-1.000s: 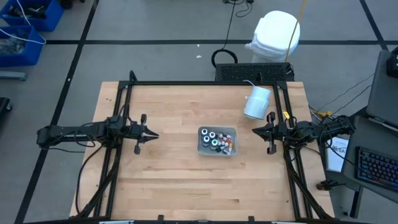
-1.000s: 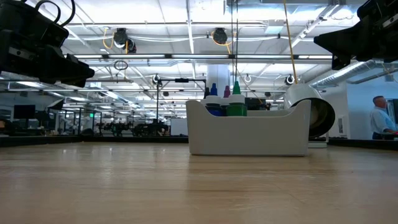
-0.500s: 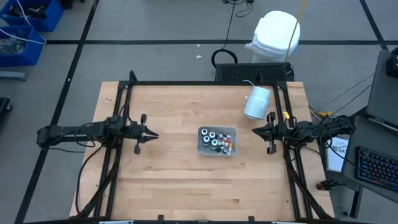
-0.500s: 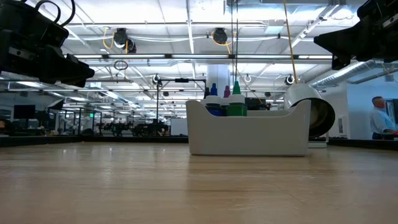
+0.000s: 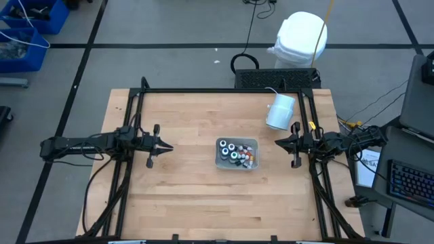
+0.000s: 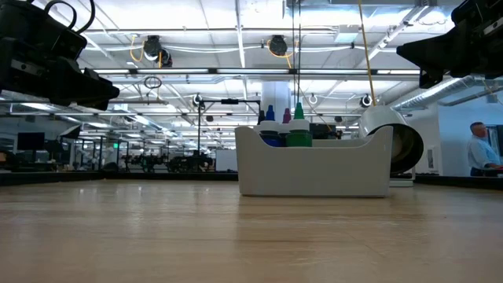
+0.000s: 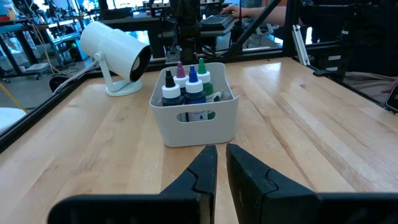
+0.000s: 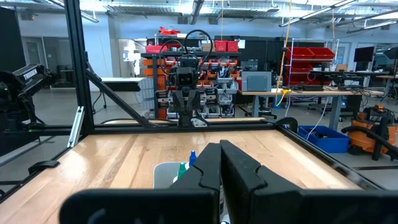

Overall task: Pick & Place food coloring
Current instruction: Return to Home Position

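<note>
White bin (image 6: pixel 314 169) is seen on the wood table (image 6: pixel 157 236), with blue, purple and green food coloring tops (image 6: pixel 298 135) shown above its rim. White cylinder (image 6: pixel 401 145) is seen behind the bin, to its right. Left arm (image 6: pixel 47 63) and right arm (image 6: pixel 460 43) are held above the table. A person (image 6: pixel 478 149) is seen far right.

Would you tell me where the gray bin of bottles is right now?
In the high view, the gray bin sits right of centre on the table, nearest the right gripper, with the white cylinder farther back.

The white bin (image 7: pixel 194 129) holds food coloring (image 7: pixel 193 88) with purple, blue, green and black tips.
</note>
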